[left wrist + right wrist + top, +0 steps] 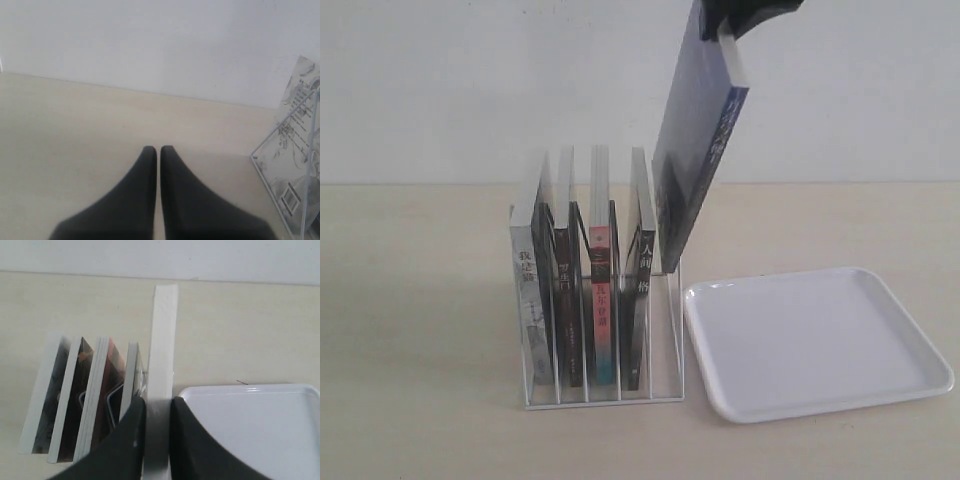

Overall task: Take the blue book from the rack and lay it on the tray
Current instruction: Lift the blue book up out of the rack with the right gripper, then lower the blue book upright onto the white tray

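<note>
Gripping blue book, right end effector

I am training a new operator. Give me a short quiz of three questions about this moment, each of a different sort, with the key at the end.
1. How many books stand upright in the small white wire rack?
2. True or false: the flat white glossy tray holds nothing.
3. Which gripper is shut on the thin dark navy book? A. the left one. B. the right one.
Key: 1. four; 2. true; 3. B, the right gripper.
</note>
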`<state>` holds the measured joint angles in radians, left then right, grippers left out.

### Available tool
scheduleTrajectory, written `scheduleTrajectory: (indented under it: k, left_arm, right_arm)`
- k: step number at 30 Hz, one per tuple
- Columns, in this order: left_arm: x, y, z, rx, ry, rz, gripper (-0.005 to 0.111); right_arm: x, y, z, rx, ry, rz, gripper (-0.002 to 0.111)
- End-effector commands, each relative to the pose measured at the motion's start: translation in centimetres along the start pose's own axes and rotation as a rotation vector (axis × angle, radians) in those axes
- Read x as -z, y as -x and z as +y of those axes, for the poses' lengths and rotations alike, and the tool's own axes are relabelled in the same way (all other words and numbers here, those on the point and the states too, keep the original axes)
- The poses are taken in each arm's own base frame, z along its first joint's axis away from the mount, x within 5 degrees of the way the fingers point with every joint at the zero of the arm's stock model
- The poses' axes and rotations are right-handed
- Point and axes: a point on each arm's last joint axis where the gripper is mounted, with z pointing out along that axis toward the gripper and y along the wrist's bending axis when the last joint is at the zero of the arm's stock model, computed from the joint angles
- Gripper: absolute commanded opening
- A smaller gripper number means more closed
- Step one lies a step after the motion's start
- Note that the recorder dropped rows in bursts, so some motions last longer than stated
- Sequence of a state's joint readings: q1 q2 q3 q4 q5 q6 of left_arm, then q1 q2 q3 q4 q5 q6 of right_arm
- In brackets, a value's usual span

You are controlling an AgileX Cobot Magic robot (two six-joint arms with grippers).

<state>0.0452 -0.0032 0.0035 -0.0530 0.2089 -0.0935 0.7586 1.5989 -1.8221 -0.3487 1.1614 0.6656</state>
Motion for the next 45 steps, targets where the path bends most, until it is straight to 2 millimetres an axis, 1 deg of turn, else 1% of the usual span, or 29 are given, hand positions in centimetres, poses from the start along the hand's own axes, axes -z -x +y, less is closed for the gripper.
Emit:
scheduleTrajectory:
  k: [1,6,10,15,18,25,29,33,36,38,39,43,44,45]
  left_arm:
    - [0.0,0.2,0.0,0.02,0.0,-0.009,0.004]
    - [0.0,0.2,0.0,0.02,0.0,-0.009,0.004]
    - [0.0,0.2,0.0,0.02,0.0,-0.009,0.004]
    - [0.0,0.2,0.0,0.02,0.0,-0.009,0.004]
    - [0.0,0.2,0.0,0.02,0.0,-0.009,0.004]
    - [0.0,0.2,0.0,0.02,0.0,-0.009,0.004]
    - [0.0,0.2,0.0,0.02,0.0,-0.009,0.004]
    - [0.0,0.2,0.0,0.02,0.0,-0.009,0.004]
    - [0.0,0.2,0.0,0.02,0.0,-0.009,0.004]
    - [0.0,0.2,0.0,0.02,0.0,-0.009,0.004]
    - [0.0,0.2,0.0,0.02,0.0,-0.009,0.004]
    - [0.0,0.2,0.0,0.02,0.0,-0.009,0.004]
    - [0.0,0.2,0.0,0.02,0.0,-0.009,0.004]
    - [0.0,0.2,0.0,0.02,0.0,-0.009,0.004]
  right_arm:
    - [3.7,0.8,-1.8,0.011,-0.034,-0.109,0.0]
    - [6.4,1.1,-3.2,0.005,-0.06,-0.175,0.0]
    - [8.3,1.2,-4.2,-0.003,-0.068,-0.211,0.0]
    - [10.0,1.4,-5.6,0.021,-0.132,-0.277,0.0]
    - [10.5,1.7,-6.5,0.036,-0.167,-0.301,0.0]
    - [10.5,2.1,-8.0,0.046,-0.213,-0.296,0.0]
    - [9.8,2.2,-9.0,0.046,-0.243,-0.27,0.0]
    - [7.6,1.5,-10.4,0.043,-0.319,-0.198,0.0]
    - [5.1,0.1,-11.5,0.054,-0.379,-0.106,0.0]
    - [3.8,-0.9,-11.7,0.073,-0.4,-0.056,0.0]
    - [2.8,-1.8,-11.9,0.09,-0.414,-0.013,0.0]
    - [1.0,-3.3,-12.4,0.098,-0.47,0.043,0.0]
    - [-0.1,-4.1,-12.5,0.114,-0.469,0.053,0.0]
    - [-0.5,-4.3,-12.5,0.124,-0.461,0.052,0.0]
